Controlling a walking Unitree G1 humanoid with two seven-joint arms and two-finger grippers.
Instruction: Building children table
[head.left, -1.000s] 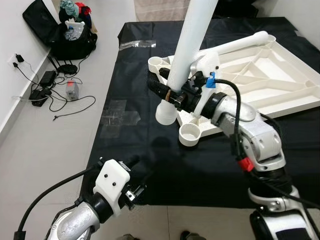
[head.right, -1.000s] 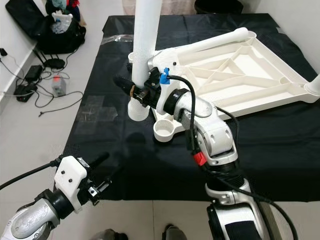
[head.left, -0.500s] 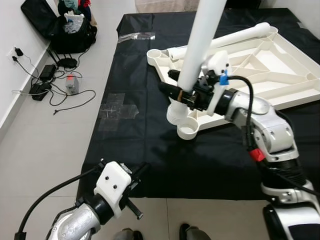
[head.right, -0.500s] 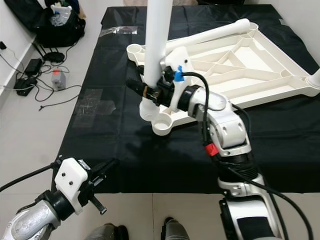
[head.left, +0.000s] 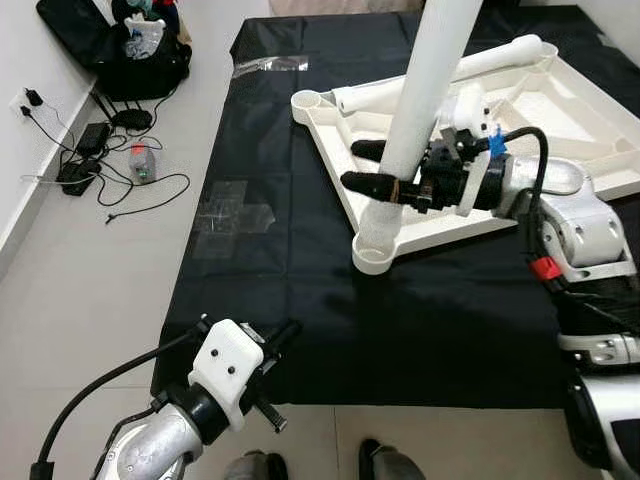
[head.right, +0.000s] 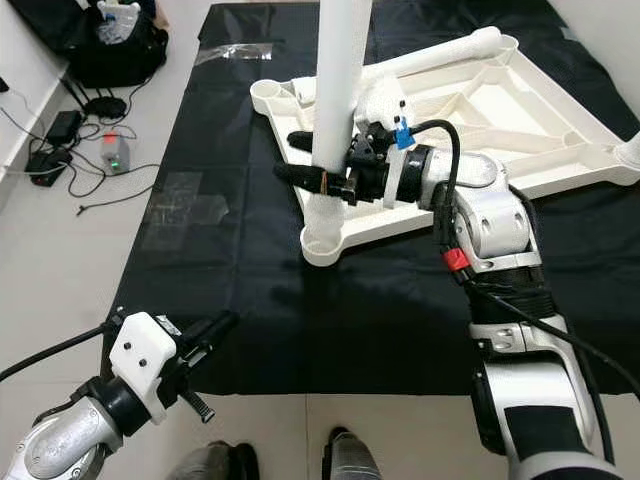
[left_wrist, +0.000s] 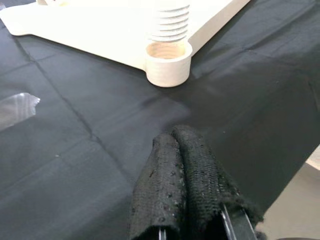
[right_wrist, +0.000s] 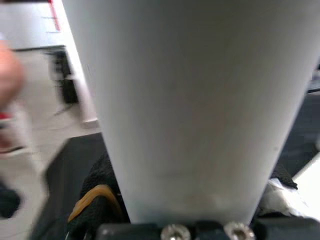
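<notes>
Black mat (head.left: 290, 280) — right pincer (head.left: 385, 170) grips leg (head.left: 425, 95).

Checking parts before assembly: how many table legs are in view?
2, possibly more hidden. One leg stands upright in the right pincer, over the tabletop's near corner socket. Another lies along its far edge.

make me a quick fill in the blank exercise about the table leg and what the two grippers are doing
1. The right gripper holds the white table leg in a nearly ______ pose.
2. The leg's ribbed lower end sits over the round socket at a ______ of the white tabletop.
3. The tabletop lies upside down on a ______ cloth.
4. The left gripper hovers low with its fingers ______.

Missing words: upright; corner; black; shut
</notes>
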